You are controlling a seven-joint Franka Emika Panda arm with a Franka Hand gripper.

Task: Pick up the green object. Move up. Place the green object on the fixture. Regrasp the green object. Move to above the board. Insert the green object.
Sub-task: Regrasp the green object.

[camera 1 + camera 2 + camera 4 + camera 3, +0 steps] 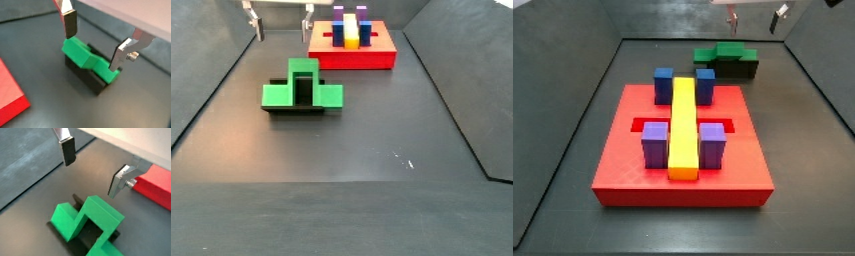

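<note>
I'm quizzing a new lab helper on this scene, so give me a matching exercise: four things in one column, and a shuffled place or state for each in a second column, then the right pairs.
Things
1. green object
2. gripper
3. yellow bar
4. fixture

Places or states
A. lies along the middle of the red board, between the blue and purple blocks
B. open, holding nothing, above the green piece
C. rests on top of the black holder
D. stands on the dark floor, beside the board, bearing the green piece

Pairs: 1-C, 2-B, 3-A, 4-D
</note>
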